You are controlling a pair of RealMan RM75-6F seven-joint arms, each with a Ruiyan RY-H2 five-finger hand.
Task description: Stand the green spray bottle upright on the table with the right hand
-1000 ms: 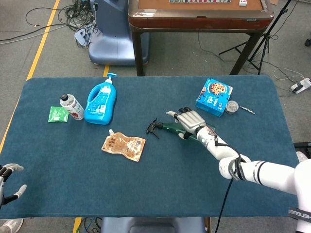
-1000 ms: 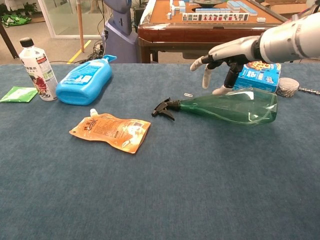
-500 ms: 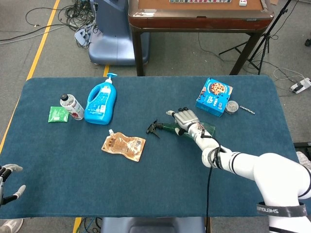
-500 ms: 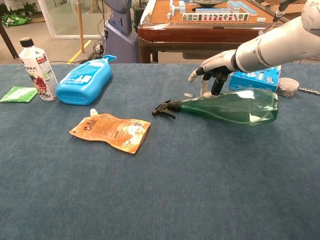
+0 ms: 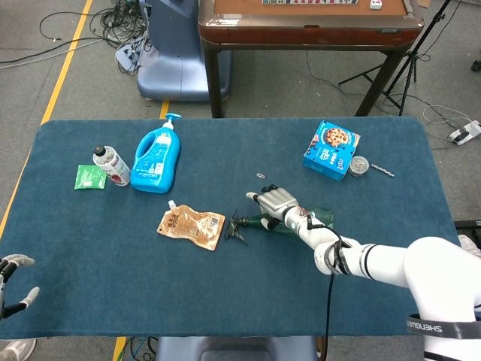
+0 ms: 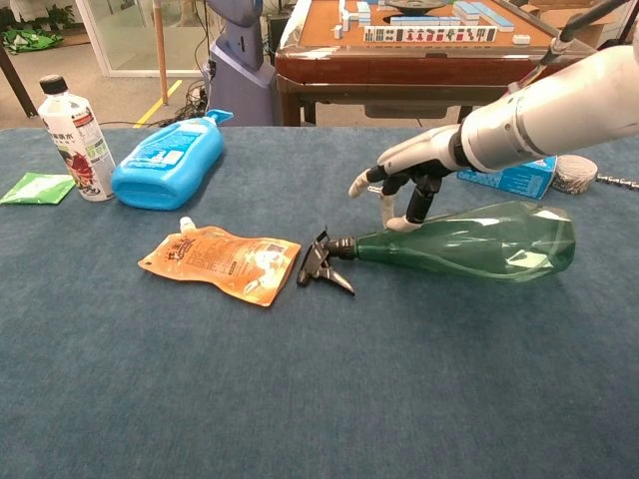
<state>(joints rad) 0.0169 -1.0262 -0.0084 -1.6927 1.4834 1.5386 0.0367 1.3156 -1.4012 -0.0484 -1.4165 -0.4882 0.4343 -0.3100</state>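
Observation:
The green spray bottle (image 6: 469,244) lies on its side on the blue table, its black trigger head (image 6: 321,267) pointing left, close to the orange pouch (image 6: 222,261). In the head view the bottle (image 5: 321,216) is mostly hidden under my right hand (image 5: 276,201). That right hand (image 6: 409,178) hovers over the bottle's narrow shoulder with fingers spread; the fingertips (image 6: 404,222) reach down to touch the shoulder from behind, and nothing is gripped. My left hand (image 5: 13,282) sits at the table's near left corner, fingers apart and holding nothing.
A blue detergent bottle (image 5: 156,156) lies at the far left beside a white bottle (image 5: 110,165) and a green packet (image 5: 90,177). A blue cookie box (image 5: 331,149) and a small round tin (image 5: 358,165) sit at the far right. A tiny clip (image 5: 261,174) lies behind the hand.
The bottle has slid nearer, its trigger head now beside the orange pouch. My right hand moved with it, staying over the neck. The left hand is still.

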